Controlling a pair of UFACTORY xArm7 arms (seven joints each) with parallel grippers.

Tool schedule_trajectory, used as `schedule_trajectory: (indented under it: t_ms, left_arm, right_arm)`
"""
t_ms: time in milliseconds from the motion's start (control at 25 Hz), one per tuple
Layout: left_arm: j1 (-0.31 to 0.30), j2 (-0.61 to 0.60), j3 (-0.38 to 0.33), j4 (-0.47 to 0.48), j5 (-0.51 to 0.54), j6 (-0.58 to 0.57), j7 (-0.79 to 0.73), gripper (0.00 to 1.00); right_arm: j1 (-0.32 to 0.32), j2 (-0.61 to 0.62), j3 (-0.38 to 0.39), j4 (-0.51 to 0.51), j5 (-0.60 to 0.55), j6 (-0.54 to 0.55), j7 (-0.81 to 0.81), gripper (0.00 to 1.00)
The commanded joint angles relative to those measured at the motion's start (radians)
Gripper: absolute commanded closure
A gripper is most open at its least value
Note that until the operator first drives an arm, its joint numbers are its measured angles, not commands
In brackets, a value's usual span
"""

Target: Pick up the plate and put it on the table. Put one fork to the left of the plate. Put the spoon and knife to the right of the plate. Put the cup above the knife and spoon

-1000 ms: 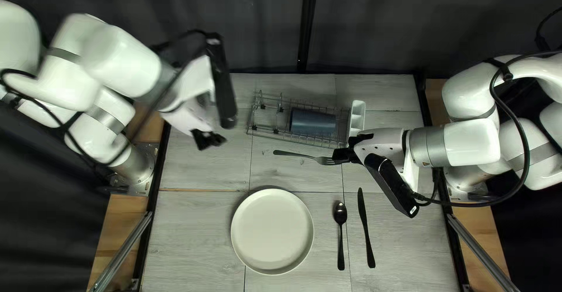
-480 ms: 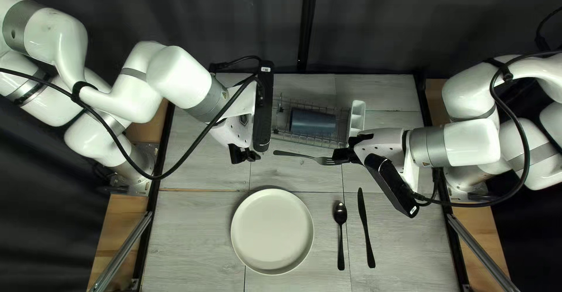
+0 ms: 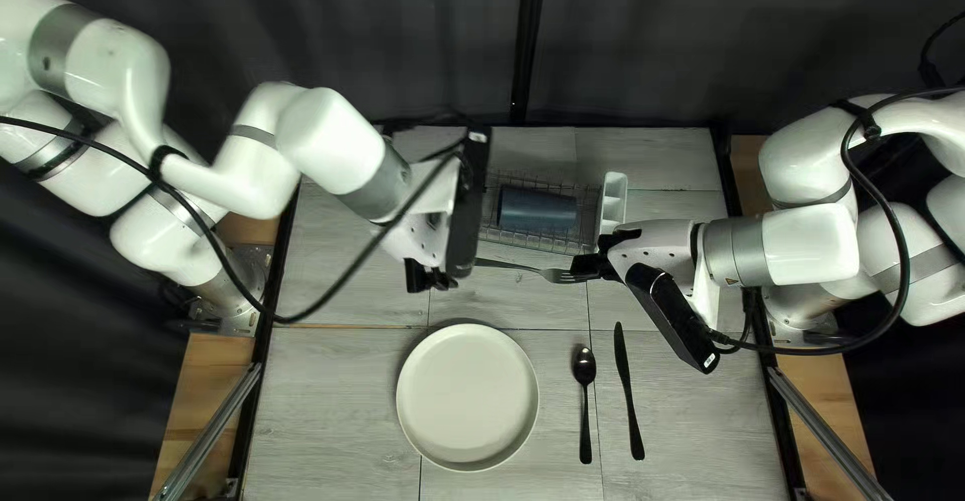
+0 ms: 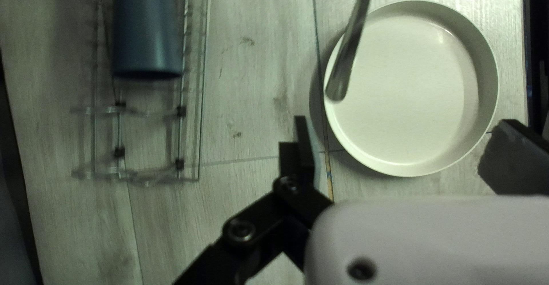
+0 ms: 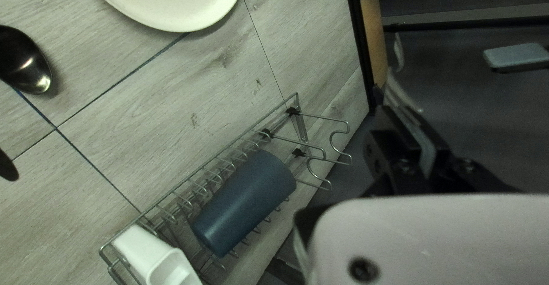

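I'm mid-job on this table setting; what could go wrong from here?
Judging by the poses, this looks like a handover of the fork.

1. The right gripper has it by the tined end, leaving the handle free; it might swing or twist if bumped.
2. The left gripper is open, with the handle's end ahead of its fingers. Closing here would probably miss; if the right then let go, the fork could drop.

Dark curtain [image 3: 643,39] behind a pale wood-grained table [image 3: 342,390]
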State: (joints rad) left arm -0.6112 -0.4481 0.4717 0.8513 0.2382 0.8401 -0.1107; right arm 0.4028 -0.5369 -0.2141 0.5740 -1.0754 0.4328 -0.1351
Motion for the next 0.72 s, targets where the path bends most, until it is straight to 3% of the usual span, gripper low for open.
schedule_trajectory:
  t_ms: [40, 280, 720]
  left_arm:
    - [-0.054, 0.083, 0.073, 0.034, -0.081, -0.057, 0.116, 0.00]
    - [-0.102, 0.172, 0.167, 0.086, -0.203, -0.081, 0.259, 0.00]
    - [-0.135, 0.251, 0.223, 0.105, -0.314, -0.110, 0.361, 0.00]
  right_arm:
    - [0.000, 0.000, 0.000, 0.000, 0.000, 0.000, 0.000, 1.00]
    - [0.000, 0.000, 0.000, 0.000, 0.000, 0.000, 0.000, 1.00]
    - [0.000, 0.000, 0.000, 0.000, 0.000, 0.000, 0.000, 1.00]
